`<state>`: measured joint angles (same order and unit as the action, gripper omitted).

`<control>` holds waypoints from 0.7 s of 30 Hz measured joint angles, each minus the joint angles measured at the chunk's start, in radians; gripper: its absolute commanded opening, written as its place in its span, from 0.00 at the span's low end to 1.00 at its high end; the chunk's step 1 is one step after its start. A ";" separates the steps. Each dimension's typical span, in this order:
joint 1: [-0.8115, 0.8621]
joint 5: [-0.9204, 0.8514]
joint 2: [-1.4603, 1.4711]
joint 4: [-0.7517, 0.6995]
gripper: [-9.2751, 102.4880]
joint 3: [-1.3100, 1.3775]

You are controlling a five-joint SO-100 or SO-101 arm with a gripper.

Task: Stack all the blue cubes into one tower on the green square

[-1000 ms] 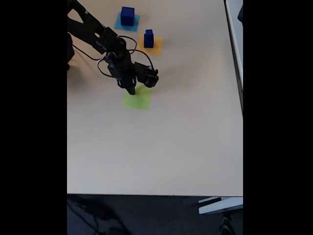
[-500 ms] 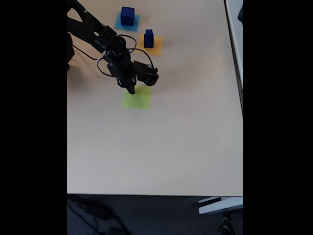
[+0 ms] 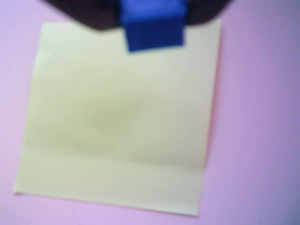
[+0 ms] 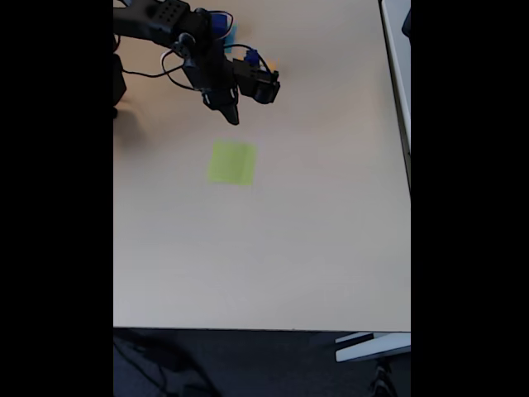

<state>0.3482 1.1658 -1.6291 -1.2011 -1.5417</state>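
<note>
In the wrist view a small blue cube sits at the top edge between the dark jaws of my gripper, which is shut on it. Below it lies the green square, bare and blurred. In the fixed view my gripper hangs above the table, up and slightly left of the green square; the held cube is hidden there. Three more blue cubes peek out behind the arm, one near the wrist and two on an orange square.
The black arm reaches in from the top left with loose cables around it. The beige table ends at its front edge low in the fixed view and at its right edge near a white object.
The gripper has pulled away from the green square's upper edge toward the top of the fixed view. The arm now covers much of the three cubes behind it, and the green square lies fully exposed.
</note>
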 measured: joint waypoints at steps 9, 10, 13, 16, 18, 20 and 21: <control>-0.235 0.291 0.049 -0.063 0.11 0.150; -0.259 0.314 0.072 -0.074 0.11 0.181; -0.318 0.376 0.130 -0.101 0.10 0.264; -0.360 0.423 0.163 -0.103 0.11 0.302; -0.391 0.442 0.192 -0.103 0.11 0.334; -0.420 0.463 0.207 -0.103 0.11 0.337; -0.436 0.474 0.209 -0.103 0.11 0.337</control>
<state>-0.0874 1.6398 -1.4205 -1.3039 -1.2042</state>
